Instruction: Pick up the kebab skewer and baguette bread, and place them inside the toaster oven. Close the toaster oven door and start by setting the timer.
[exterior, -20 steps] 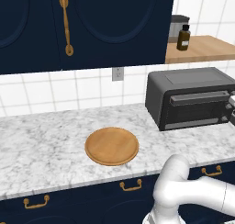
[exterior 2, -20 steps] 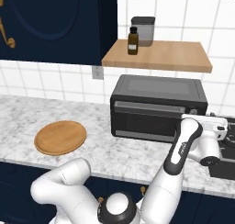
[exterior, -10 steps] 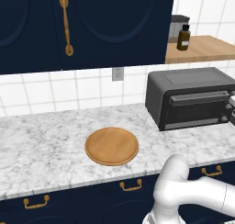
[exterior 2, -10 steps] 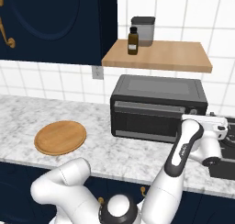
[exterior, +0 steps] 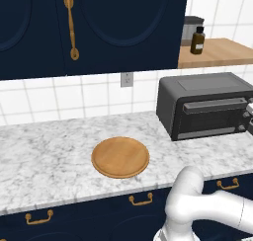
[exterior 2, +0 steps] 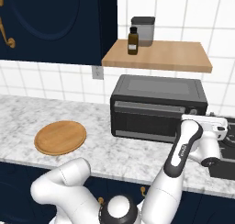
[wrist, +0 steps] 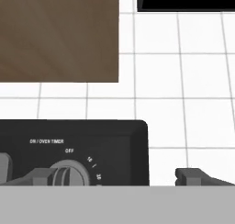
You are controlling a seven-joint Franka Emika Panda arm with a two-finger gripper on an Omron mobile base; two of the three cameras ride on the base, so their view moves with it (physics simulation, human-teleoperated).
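The dark grey toaster oven [exterior: 205, 104] [exterior 2: 158, 106] stands on the marble counter with its glass-fronted door [exterior 2: 144, 120] shut. My gripper [exterior 2: 189, 120] is at the oven's right front, by the control panel. In the hand view my gripper [wrist: 119, 177] is open, fingers spread wide. The timer knob [wrist: 68, 173], under the "OFF" mark, sits just inside the left fingertip [wrist: 39, 177]. The right fingertip [wrist: 197, 175] is past the oven's edge, in front of the white tiles. The kebab skewer and baguette bread are out of view.
A round wooden board [exterior: 120, 157] [exterior 2: 60, 137] lies on the counter left of the oven. Above the oven a wooden shelf [exterior 2: 158, 58] carries a brown bottle [exterior 2: 132, 41] and a grey canister [exterior 2: 142, 31]. A dark stovetop [exterior 2: 225, 161] borders the right.
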